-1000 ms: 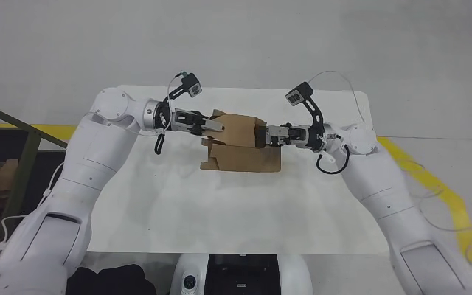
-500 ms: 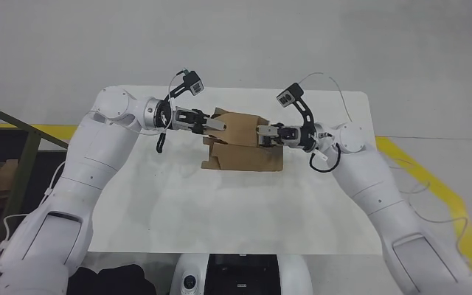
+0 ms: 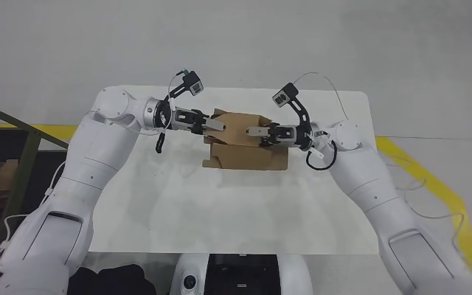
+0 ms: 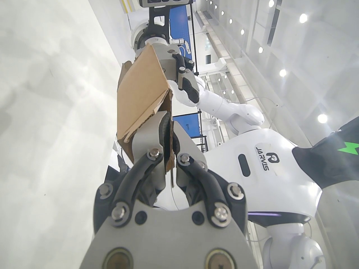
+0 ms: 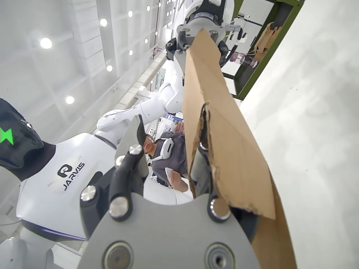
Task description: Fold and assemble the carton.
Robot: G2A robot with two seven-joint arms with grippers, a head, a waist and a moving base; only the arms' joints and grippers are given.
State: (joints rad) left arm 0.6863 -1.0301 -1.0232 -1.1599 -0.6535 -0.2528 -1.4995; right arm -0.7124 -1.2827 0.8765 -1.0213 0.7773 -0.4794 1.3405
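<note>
1. The left gripper (image 4: 167, 125) is at the carton's 9 o'clock end. Its jaws are closed tight on the edge of a thin cardboard panel there, and the board is pinched between the two pads.

2. The carton (image 3: 237, 144) is held in the air well above the white table (image 3: 184, 199), a little toward 12 o'clock of the table's middle. It is brown and only partly opened. It looks like a shallow, skewed sleeve and is not yet a squared box, with a loose flap hanging toward 6 o'clock. It spans the gap between the two arms.

3. The right gripper (image 3: 257, 135) is at the carton's 3 o'clock end with its jaws about half open and closing. One finger (image 5: 137, 134) stands free of the cardboard. The other is just beside a torn-edged panel, partly hidden behind it, so nothing is clamped on this side.

4. Step in hand, as I judge it: the carton is being opened out into shape. The left side anchors one end while the right side lines up for a hold on the other.

5. Next move, as I judge it: the right jaws need to close on the panel at 3 o'clock. The two ends can then be worked against each other to square the walls before any flap is folded. The left pinch must hold, or the thin board may slip or crease.
</note>
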